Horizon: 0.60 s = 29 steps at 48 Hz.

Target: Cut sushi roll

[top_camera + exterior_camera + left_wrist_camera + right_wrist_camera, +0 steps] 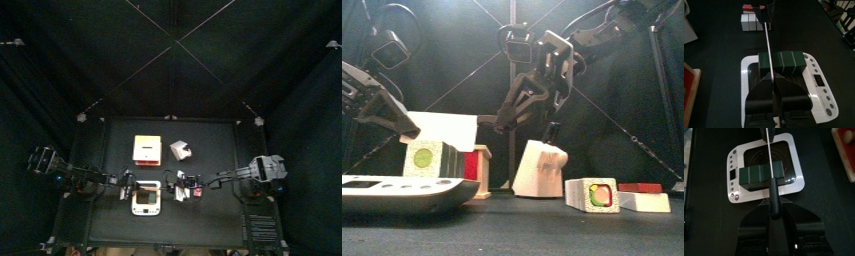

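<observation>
you get the top view from high above, straight down, with the small black table (pixel 160 175) far off in mid-frame. the front view sits at table height, level and close. each wrist view looks down along its own arm, very near the white rounded board (pixel 817 80) carrying the dark green segmented sushi roll (pixel 761 174); both share those.

**Hidden and cut off**

In the right wrist view a dark knife handle (pixel 773 198) covers the middle of the sushi roll (pixel 759 174) ahead of the right tool (pixel 773 230), whose jaw tips show on either side of it. From above, the roll is too small to discern. The left tool (pixel 773 100) masks the white board's (pixel 815 75) near edge.
</observation>
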{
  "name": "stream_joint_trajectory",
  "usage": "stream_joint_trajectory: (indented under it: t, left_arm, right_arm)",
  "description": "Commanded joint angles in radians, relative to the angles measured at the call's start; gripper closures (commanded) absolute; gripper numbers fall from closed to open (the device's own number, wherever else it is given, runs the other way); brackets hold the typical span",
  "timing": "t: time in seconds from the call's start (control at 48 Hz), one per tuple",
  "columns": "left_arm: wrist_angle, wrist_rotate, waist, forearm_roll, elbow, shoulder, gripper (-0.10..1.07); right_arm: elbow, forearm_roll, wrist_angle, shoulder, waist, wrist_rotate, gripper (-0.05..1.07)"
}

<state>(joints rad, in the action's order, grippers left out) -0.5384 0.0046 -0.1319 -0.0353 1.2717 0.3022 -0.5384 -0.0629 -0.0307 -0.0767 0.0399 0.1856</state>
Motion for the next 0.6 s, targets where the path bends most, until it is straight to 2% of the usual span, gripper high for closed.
stream_joint_trajectory:
  t: [0.0,0.375,0.583]
  left_arm:
    - [-0.002,0.002,0.0,0.0,-0.009,0.0,0.7]
    - [-0.002,-0.002,-0.008,0.002,-0.009,0.002,0.7]
    - [0.002,-0.006,-0.038,0.0,-0.018,0.015,0.7]
  right_arm:
    - [0.011,0.002,0.026,0.029,-0.02,0.002,0.51]
    - [0.005,0.005,0.029,0.029,-0.012,0.002,0.51]
    - [-0.003,0.002,0.028,0.037,0.002,0.002,0.51]
